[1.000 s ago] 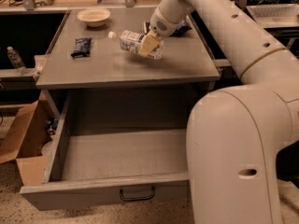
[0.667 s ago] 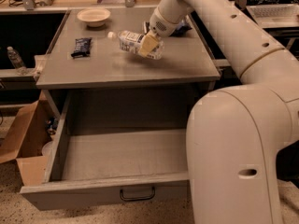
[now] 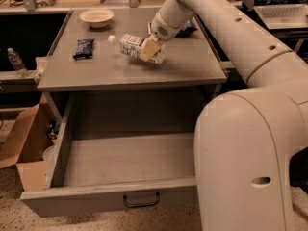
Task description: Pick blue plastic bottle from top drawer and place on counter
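The blue plastic bottle (image 3: 132,45) lies on its side on the grey counter (image 3: 120,71), white cap pointing left, label showing. My gripper (image 3: 150,49) is at its right end with the fingers opening to let go of it. The arm reaches in from the upper right. The top drawer (image 3: 120,172) is pulled wide open below the counter and holds nothing that shows. Its black bar handle (image 3: 141,199) faces the front.
A white bowl (image 3: 96,17) stands at the counter's back left. A dark snack packet (image 3: 83,48) lies left of the bottle. A small clear water bottle (image 3: 16,61) stands on a shelf at far left. A cardboard box (image 3: 21,148) sits on the floor left of the drawer.
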`<state>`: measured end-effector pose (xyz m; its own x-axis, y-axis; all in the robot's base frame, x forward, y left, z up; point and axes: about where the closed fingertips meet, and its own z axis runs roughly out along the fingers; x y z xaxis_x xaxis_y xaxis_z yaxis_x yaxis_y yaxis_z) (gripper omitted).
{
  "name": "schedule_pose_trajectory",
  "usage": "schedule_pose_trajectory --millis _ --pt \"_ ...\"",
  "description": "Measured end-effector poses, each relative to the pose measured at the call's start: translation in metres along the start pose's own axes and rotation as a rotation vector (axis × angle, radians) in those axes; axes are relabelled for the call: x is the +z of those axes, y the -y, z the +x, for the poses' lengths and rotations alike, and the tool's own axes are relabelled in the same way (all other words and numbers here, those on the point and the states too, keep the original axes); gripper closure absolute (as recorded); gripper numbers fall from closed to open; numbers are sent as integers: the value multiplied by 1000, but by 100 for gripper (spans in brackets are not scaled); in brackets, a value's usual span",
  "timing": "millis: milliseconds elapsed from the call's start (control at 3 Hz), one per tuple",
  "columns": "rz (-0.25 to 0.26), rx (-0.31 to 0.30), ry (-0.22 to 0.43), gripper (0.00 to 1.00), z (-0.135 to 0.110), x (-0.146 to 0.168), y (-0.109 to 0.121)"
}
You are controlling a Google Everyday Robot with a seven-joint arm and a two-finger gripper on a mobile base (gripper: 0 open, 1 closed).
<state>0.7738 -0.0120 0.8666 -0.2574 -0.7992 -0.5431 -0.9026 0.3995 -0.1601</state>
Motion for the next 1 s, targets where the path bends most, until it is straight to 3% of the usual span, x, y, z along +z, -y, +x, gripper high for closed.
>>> schedule_pose_trajectory --millis 333,667,1000 --pt "9 -20 4 14 -2 13 -4" --pt "10 -23 5 0 -3 16 -5" --pt "10 -23 5 0 -3 16 -5"
